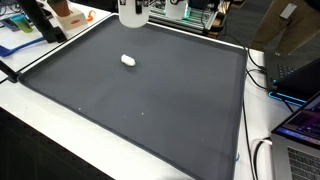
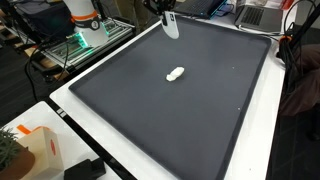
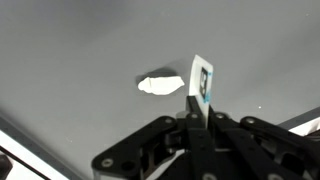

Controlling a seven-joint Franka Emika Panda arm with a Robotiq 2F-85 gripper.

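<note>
One small white lump, one white card, one dark mat, one gripper

A robotics lab is suggested: a white workbench covered by a dark mat is ringed by open laptops and trailing cables, while a robot base lit in green is seen standing just off the bench's edge.

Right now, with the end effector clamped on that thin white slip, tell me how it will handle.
The white slip looks thin and flat, so it is probably light. It stands straight out of the end effector without drooping, suggesting some stiffness, though it may bend under a push. Its smooth printed face could be slippery; only its lower edge appears pinched.
</note>
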